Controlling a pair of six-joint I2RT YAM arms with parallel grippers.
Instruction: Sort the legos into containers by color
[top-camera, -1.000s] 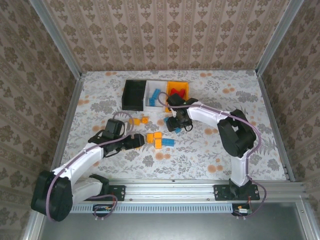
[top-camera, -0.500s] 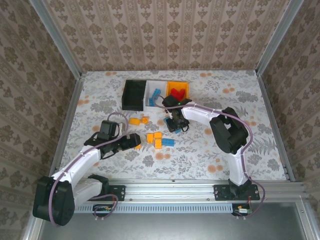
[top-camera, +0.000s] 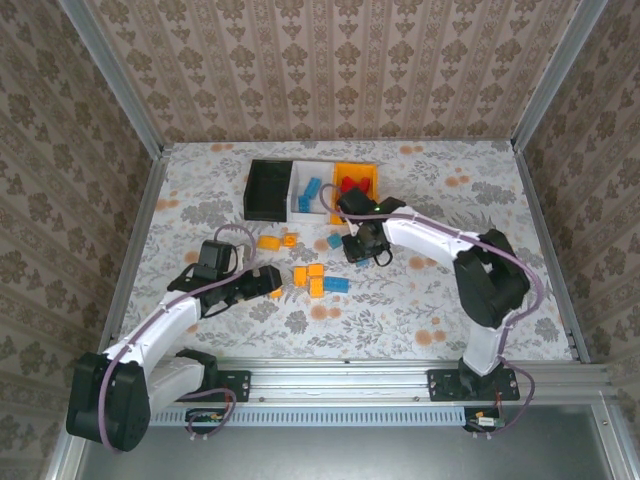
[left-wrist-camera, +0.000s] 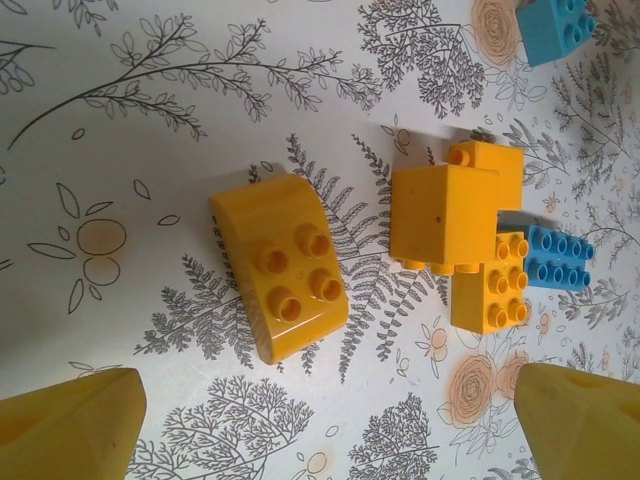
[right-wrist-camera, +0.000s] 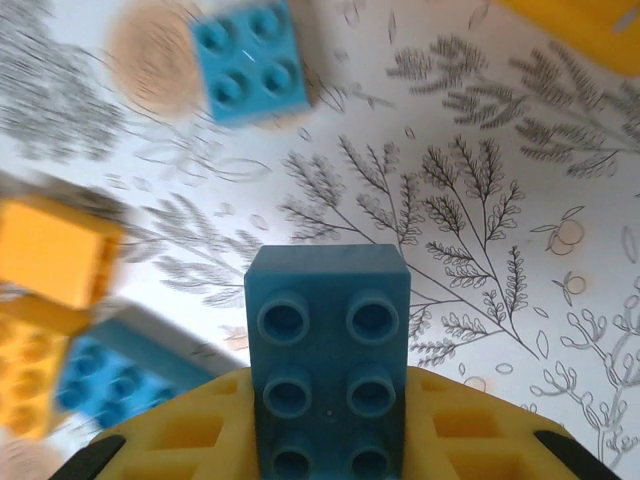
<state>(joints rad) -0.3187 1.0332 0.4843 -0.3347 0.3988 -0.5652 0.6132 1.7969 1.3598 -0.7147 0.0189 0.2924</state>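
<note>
Within the clenched right gripper (top-camera: 362, 247), a blue lego (right-wrist-camera: 327, 350) (studs toward camera) runs lengthwise straight out; left gripper (left-wrist-camera: 320, 420) gapes.

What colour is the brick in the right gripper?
Blue; the brick shows best in the right wrist view.

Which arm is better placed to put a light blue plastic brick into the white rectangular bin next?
Right. The right gripper is shut on a light blue plastic brick near the white rectangular bin; the left gripper stands open above yellow-orange bricks, farther off.
</note>
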